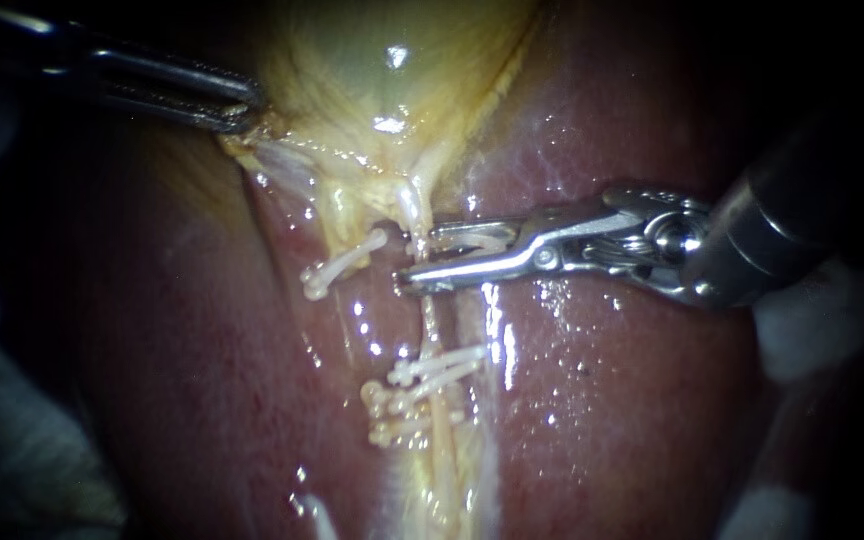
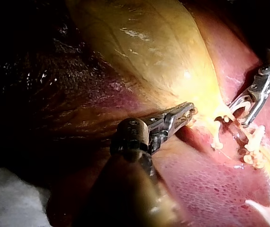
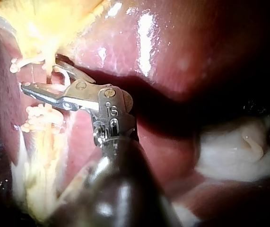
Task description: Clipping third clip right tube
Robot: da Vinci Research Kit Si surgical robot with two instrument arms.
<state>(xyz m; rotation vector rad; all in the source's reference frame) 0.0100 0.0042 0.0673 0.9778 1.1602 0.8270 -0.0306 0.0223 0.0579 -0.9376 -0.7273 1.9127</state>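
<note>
The right tube (image 1: 430,320) runs as a pale, glistening strand down from the neck of the gallbladder (image 1: 382,60) across the dark red liver (image 1: 602,400). From where I stand, the right tool (image 1: 415,258) has it straddled just below that neck. Its shaft comes in from the right, and its jaws stand apart with one above the tube and one beneath it. A white clip (image 1: 477,241) is seated between them, still spread wide. Just beside the jaw tips, on the neighbouring left tube, a closed clip (image 1: 344,262) sits at a slant. Further down the strands a small stack of lower clips (image 1: 427,378) lies crosswise, close together. I cannot tell whether they catch one tube or both. The left tool (image 1: 242,112) reaches in from the upper left, its jaws pinched together on the gallbladder's edge beside the neck, where the tissue looks drawn taut. The left arm's camera shows that tool (image 2: 187,113) clamped on the yellow sac's lower margin, with the right tool (image 2: 239,113) ahead of it, the curved clip showing in its gaping jaws. The right arm's camera shows its own tool (image 3: 42,75) parted around the tube, with the stacked clips (image 3: 40,118) just beside it.
</note>
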